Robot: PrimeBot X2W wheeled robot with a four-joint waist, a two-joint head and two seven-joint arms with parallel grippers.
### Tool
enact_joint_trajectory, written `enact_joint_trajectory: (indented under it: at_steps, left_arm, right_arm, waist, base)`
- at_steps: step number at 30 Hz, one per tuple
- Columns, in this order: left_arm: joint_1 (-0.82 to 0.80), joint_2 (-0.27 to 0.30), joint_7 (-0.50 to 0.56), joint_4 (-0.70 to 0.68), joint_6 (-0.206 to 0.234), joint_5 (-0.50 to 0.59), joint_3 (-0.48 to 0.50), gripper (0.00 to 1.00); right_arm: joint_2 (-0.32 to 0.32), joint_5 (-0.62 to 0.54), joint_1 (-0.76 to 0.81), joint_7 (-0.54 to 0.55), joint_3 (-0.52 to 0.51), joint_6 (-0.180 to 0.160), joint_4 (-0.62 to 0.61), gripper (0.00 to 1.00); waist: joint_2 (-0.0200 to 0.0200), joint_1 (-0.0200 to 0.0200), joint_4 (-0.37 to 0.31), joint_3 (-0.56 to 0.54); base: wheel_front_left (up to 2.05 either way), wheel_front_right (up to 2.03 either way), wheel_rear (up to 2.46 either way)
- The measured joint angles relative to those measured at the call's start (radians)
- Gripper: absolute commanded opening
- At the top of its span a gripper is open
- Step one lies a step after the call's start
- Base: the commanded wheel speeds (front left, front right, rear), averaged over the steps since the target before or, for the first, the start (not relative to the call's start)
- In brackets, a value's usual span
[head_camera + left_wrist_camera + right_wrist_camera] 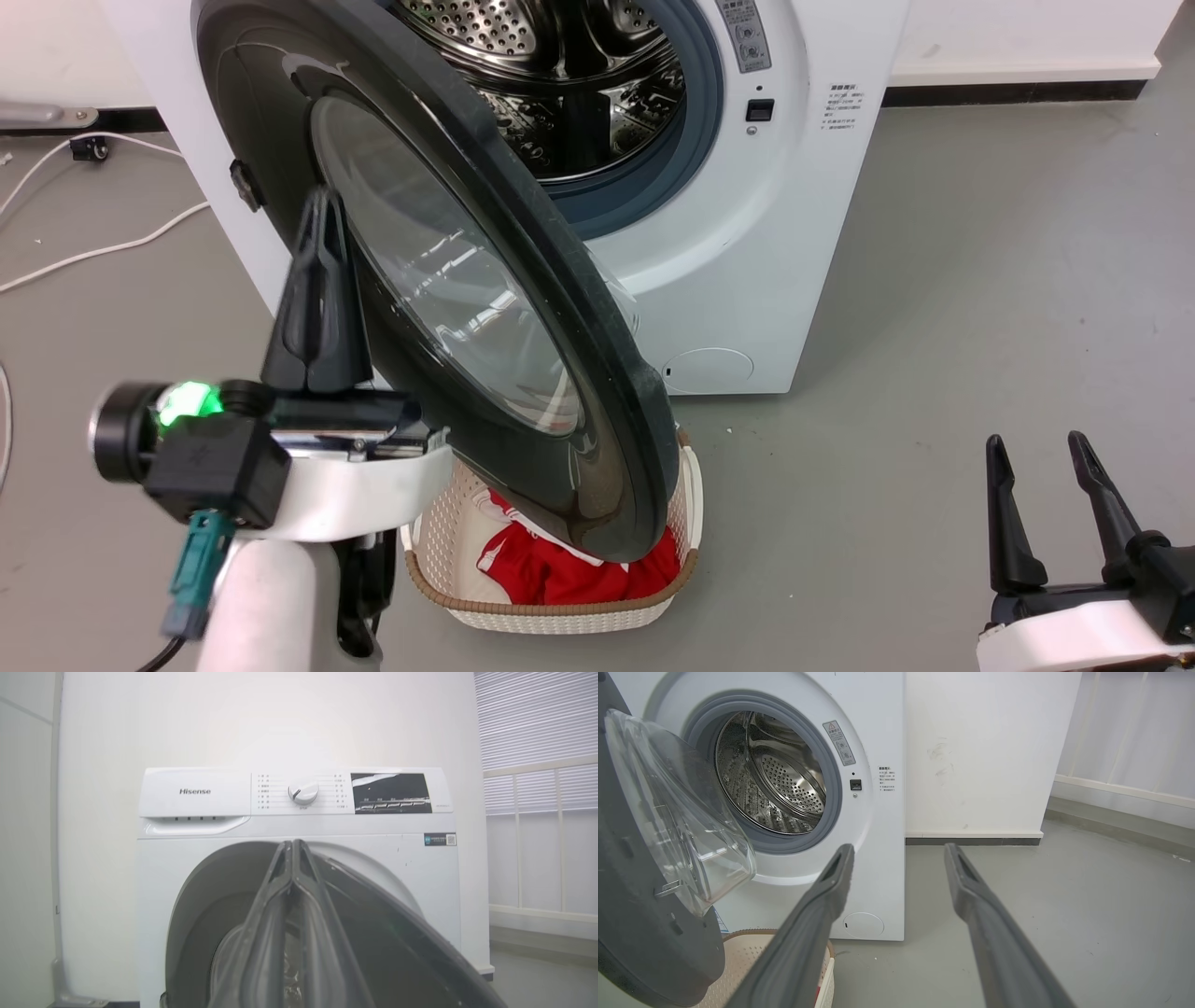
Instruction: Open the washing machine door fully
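The grey floor (934,280) runs bare and wide on the robot's right, where the right gripper (1034,443) hangs low with its two fingers spread apart and nothing between them. On the other side the left gripper (322,201) points up with its fingers pressed flat together, holding nothing. It sits just beside the outer face of the washing machine door (439,271), though the pictures do not settle whether it touches.

Just past the arms, a white basket (560,616) with red clothes (560,569) stands on the floor. The door's lower rim overhangs it, and the gap between the two cannot be judged.

The door stands about half open, hinged on the left of the washer (747,261), its glass bowl turned toward the steel drum (560,56). So the step in hand looks like the second half of the swing — widening it until it lies back.

That probably calls for a push from the inner side, or a hooked pull on the free rim, carried leftward. The left arm is in the door's path and would need to give way with it.

There is plenty of open room to the right. To the left, white cables (93,252) trail over the floor near the wall — an edge worth watching.
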Motion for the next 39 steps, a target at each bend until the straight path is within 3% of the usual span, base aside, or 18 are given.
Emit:
enact_joint_trajectory:
  at_steps: [4,10,18,29,39]
  left_arm:
    - [-0.043,0.000,0.000,-0.115,0.005,0.014,-0.027,0.00]
    - [-0.095,-0.001,0.000,-0.203,-0.032,0.025,-0.141,0.00]
    - [-0.079,-0.001,0.046,-0.111,-0.074,-0.035,-0.342,0.00]
    - [0.071,0.007,0.156,-0.034,-0.120,-0.087,-0.577,0.00]
    - [0.129,0.028,0.160,0.127,-0.109,-0.118,-0.593,0.00]
  right_arm:
    - [0.000,0.004,0.000,0.003,0.000,0.000,-0.002,1.00]
    - [0.000,0.005,0.000,0.003,0.000,0.000,-0.003,1.00]
    - [0.000,0.013,-0.002,0.002,0.002,0.000,-0.001,1.00]
    - [0.000,0.020,-0.001,0.005,-0.003,0.000,0.005,1.00]
    - [0.000,0.022,-0.009,0.009,0.004,0.000,0.017,1.00]
  waist:
    - [0.0000,0.0000,-0.002,0.001]
    - [0.0000,0.0000,-0.006,0.001]
    - [0.0000,0.0000,-0.016,0.005]
    - [0.0000,0.0000,-0.012,0.016]
    - [0.0000,0.0000,-0.015,0.025]
  base:
    - [0.00,0.00,0.00]
    - [0.00,0.00,0.00]
    - [0.00,0.00,0.00]
    - [0.00,0.00,0.00]
    - [0.00,0.00,0.00]
